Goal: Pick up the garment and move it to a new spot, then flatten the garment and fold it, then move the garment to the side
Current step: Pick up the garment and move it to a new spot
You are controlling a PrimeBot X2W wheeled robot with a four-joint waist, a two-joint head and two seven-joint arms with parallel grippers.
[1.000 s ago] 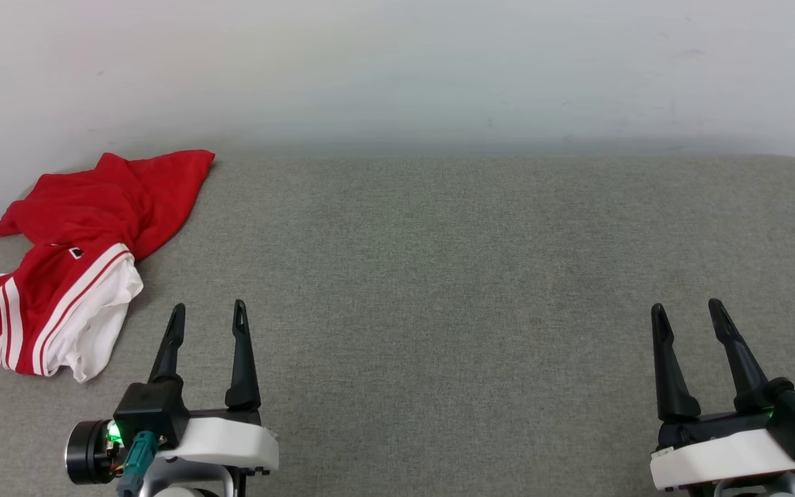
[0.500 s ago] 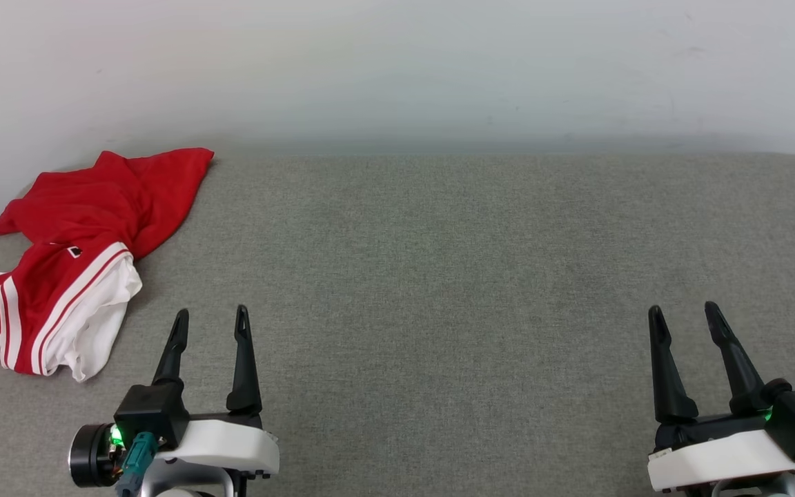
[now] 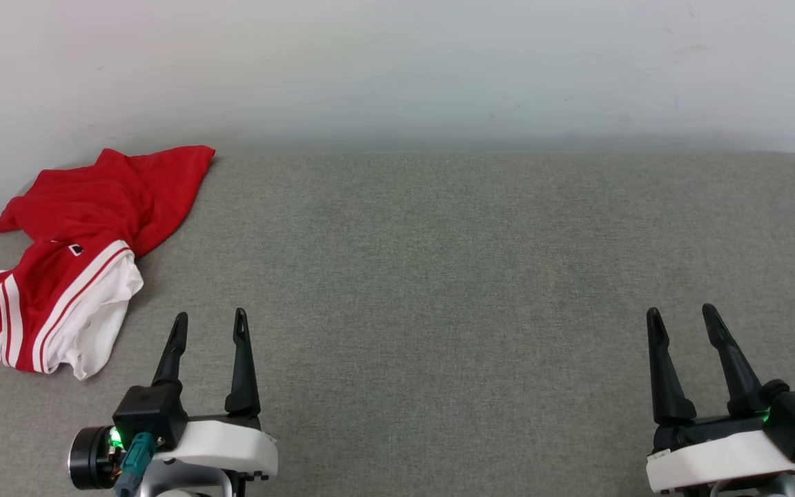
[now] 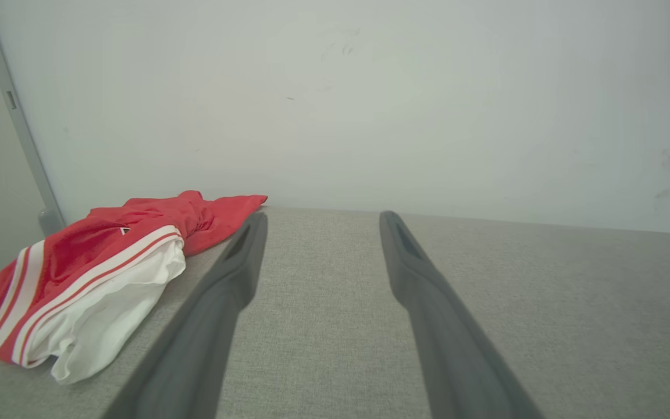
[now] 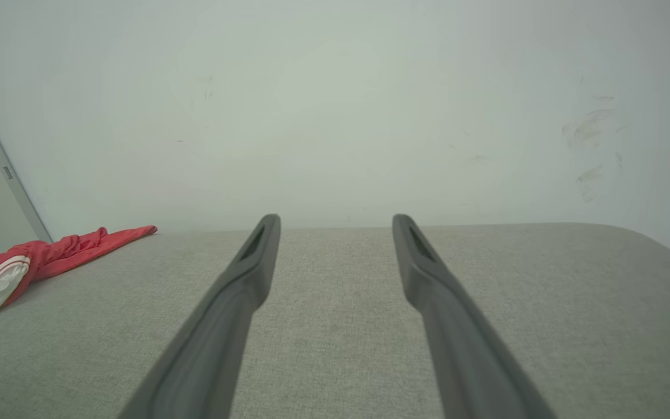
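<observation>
Shirt (image 3: pixel 87 214) sits crumpled far left. Left gripper (image 3: pixel 209 315) and right gripper (image 3: pixel 680 310) are empty, jaws spread; you wanna pinch a thick red fold with the left.

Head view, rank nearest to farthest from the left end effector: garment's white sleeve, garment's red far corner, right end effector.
From the left end effector:
1. white sleeve, just to its left.
2. red far corner, roughly straight ahead, far back.
3. right end effector, far across on the right.
</observation>
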